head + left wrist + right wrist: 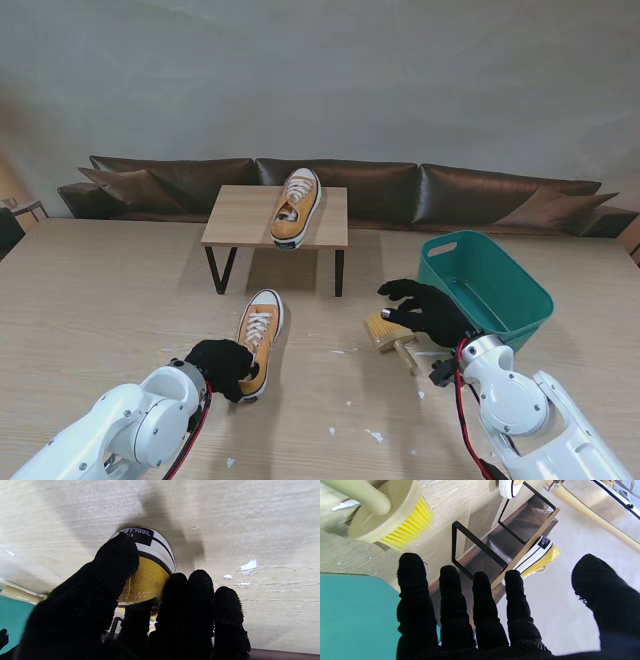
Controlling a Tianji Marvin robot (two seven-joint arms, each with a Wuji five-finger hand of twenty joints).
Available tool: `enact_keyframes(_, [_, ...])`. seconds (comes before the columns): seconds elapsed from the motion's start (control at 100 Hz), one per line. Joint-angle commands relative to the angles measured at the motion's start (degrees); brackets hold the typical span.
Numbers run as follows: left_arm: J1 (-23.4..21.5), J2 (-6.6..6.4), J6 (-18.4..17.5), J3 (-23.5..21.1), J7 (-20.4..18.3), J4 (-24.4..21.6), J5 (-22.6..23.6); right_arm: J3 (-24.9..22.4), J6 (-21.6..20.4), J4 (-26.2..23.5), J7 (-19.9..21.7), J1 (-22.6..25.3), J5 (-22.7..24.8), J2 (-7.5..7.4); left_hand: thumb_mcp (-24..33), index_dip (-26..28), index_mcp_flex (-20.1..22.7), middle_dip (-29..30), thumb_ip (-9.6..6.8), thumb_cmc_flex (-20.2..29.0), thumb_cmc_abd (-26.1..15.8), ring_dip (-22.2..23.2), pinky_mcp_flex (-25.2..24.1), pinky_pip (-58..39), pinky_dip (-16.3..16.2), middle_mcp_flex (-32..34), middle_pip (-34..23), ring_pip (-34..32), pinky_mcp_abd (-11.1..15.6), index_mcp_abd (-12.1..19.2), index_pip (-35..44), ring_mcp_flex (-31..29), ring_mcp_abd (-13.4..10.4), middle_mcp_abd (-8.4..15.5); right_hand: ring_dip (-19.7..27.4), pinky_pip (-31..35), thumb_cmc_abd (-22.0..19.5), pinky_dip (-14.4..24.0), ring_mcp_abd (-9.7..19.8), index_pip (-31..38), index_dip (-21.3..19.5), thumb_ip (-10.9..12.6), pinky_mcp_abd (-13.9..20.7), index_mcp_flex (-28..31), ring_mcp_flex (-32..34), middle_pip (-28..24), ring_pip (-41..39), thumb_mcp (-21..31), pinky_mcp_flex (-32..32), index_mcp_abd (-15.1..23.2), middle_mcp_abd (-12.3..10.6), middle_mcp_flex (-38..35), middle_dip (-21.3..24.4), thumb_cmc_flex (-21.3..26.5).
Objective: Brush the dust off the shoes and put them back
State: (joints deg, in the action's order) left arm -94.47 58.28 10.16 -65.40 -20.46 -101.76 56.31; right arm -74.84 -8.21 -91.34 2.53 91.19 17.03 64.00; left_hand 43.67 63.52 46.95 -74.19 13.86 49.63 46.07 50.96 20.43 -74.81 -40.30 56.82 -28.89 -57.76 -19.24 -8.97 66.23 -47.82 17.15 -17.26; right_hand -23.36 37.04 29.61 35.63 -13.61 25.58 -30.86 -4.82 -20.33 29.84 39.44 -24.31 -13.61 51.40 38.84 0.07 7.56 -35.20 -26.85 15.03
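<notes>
Both arms were glossy white plastic, chunky rounded shells with a fat ball-shaped joint housing near each wrist. The left robot hand (222, 366) and right robot hand (432, 311) each wore a black knit glove, five fingers apiece. Up close, the left fingertips (200, 585) had a grippy, nubby texture all over, tiny raised dots, and the right fingers (450, 585) showed the same knobbly weave with a few loose threads poking out. Red cables ran along the inside of both forearms, paired with black ones, and the right wrist had a small black connector block where the wires plugged in beside the white shell.
</notes>
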Motion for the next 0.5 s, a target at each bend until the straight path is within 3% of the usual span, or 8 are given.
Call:
enact_keyframes(0.0, [-1.5,0.10,0.6,0.3,-1.8,-0.3,0.3,0.2,0.1,-0.1,0.9,0.2,0.0,0.18,3.3,4.0,4.3,0.8,-2.70,2.0,-1.7,-0.4,-1.6,0.6,-0.8,0.1,1.0,0.9,0.1,-2.4,9.6,1.9,0.7,3.4,0.0,-1.4,-2.1,1.6,0.2,0.5,0.3,1.3,0.5,-1.7,1.2,0.2,-0.4,-1.2,-23.1,0.1,0.3,-0.9,0.5,0.3])
enact_keyframes(0.28, [-5.1,0.12,0.8,-1.7,-2.1,-2.4,5.7,0.4,0.6,-0.1,1.1,0.2,-0.6,0.23,5.0,2.4,3.0,3.4,-2.70,0.5,-1.8,-0.9,-2.1,1.2,-1.1,-1.8,1.3,1.8,0.4,-1.9,8.7,2.6,0.1,3.2,-0.1,-1.5,-2.2,1.7,0.0,0.4,0.3,1.3,0.5,-2.1,1.6,0.1,-0.5,-1.0,-23.0,-0.1,0.4,-1.2,0.5,0.5])
enact_keyframes(0.32, [-5.7,0.18,1.0,-2.2,-1.9,-2.8,6.2,0.4,0.7,-0.1,1.1,0.2,-0.7,0.23,5.1,-1.2,1.0,4.7,-2.45,0.6,-2.1,-0.9,-2.8,1.5,-1.2,-2.9,1.3,2.1,0.4,-1.1,6.2,3.3,0.2,2.7,-0.1,-1.5,-2.2,1.7,0.0,0.5,0.3,1.3,0.4,-2.1,1.7,0.1,-0.6,-1.0,-23.0,-0.2,0.4,-1.4,0.5,0.5])
enact_keyframes(0.35, [-6.0,0.23,1.3,-2.4,-1.7,-3.0,6.4,0.4,0.7,-0.1,1.2,0.2,-0.7,0.21,2.0,-6.2,-1.4,6.8,-2.26,1.5,-2.3,-0.7,-3.5,1.8,-1.6,-4.1,1.1,2.3,0.5,-0.1,3.4,4.1,0.6,2.2,-0.1,-1.5,-2.2,1.7,0.0,0.5,0.3,1.3,0.5,-2.1,1.8,0.0,-0.6,-1.0,-23.0,-0.2,0.4,-1.5,0.5,0.4])
enact_keyframes(0.38, [-6.4,0.29,1.5,-2.7,-1.4,-3.2,6.4,0.4,0.7,0.0,1.2,0.2,-0.6,0.20,-0.8,-9.8,-3.0,12.7,-2.45,1.6,-2.5,-0.4,-4.0,2.0,-2.1,-5.4,0.1,2.4,0.4,0.8,0.6,4.8,0.8,1.8,-0.1,-1.5,-2.2,1.7,0.0,0.6,0.3,1.3,0.5,-2.1,1.8,0.0,-0.7,-1.0,-22.9,-0.1,0.5,-1.5,0.5,0.4])
enact_keyframes(0.41, [-6.6,0.37,1.4,-2.9,-0.6,-3.3,6.0,0.4,0.7,0.0,1.3,0.2,-0.6,0.19,-2.5,-14.0,-4.1,18.0,-2.49,1.4,-2.3,-0.3,-4.6,2.2,-2.4,-6.1,-0.1,2.5,0.3,2.0,-4.2,5.3,1.2,1.3,-0.1,-1.5,-2.2,1.7,0.0,0.6,0.3,1.3,0.4,-2.1,1.8,0.0,-0.6,-0.9,-22.9,-0.2,0.5,-1.5,0.5,0.4])
enact_keyframes(0.45, [-6.8,0.51,1.4,-3.1,0.5,-3.3,5.4,0.4,0.7,0.0,1.3,0.2,-0.7,0.20,-3.1,-19.7,-4.8,19.5,-2.52,0.3,-2.9,-0.3,-5.1,2.4,-2.5,-6.7,0.2,2.6,0.4,2.7,-11.9,5.6,1.4,1.0,-0.1,-1.6,-2.2,1.7,0.0,0.7,0.2,1.3,0.4,-2.1,1.8,0.0,-0.7,-0.9,-22.9,-0.3,0.5,-1.5,0.5,0.5])
enact_keyframes(0.49, [-6.9,0.61,1.4,-3.3,1.2,-3.3,4.6,0.4,0.8,0.0,1.3,0.2,-0.8,0.20,0.1,-22.5,-4.3,20.5,-2.41,-3.3,-3.8,-0.1,-5.4,2.7,-3.0,-7.1,0.4,2.7,0.3,2.3,-22.9,6.1,1.5,0.7,-0.1,-1.6,-2.2,1.7,-0.1,0.7,0.2,1.3,0.4,-2.1,1.8,0.0,-0.7,-0.8,-22.9,-0.3,0.5,-1.5,0.5,0.5])
